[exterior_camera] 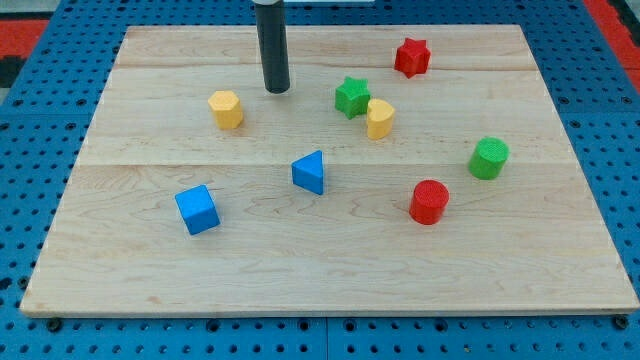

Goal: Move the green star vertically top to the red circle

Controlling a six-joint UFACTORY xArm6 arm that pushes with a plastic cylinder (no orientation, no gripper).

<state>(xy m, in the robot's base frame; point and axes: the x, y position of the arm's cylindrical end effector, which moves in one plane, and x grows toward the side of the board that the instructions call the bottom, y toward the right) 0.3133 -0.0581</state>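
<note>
The green star (351, 96) lies in the upper middle of the wooden board, touching a yellow block (379, 118) at its lower right. The red circle (429, 201) lies lower down and to the right, well apart from the star. My tip (277, 90) is left of the green star, about a block's width away from it, and right of a yellow hexagon (226, 109).
A red star (411, 57) lies near the top right. A green cylinder (488, 158) lies at the right. A blue triangle (310, 172) sits mid-board and a blue cube (197, 209) at lower left. The board's edge (320, 312) borders a blue pegboard.
</note>
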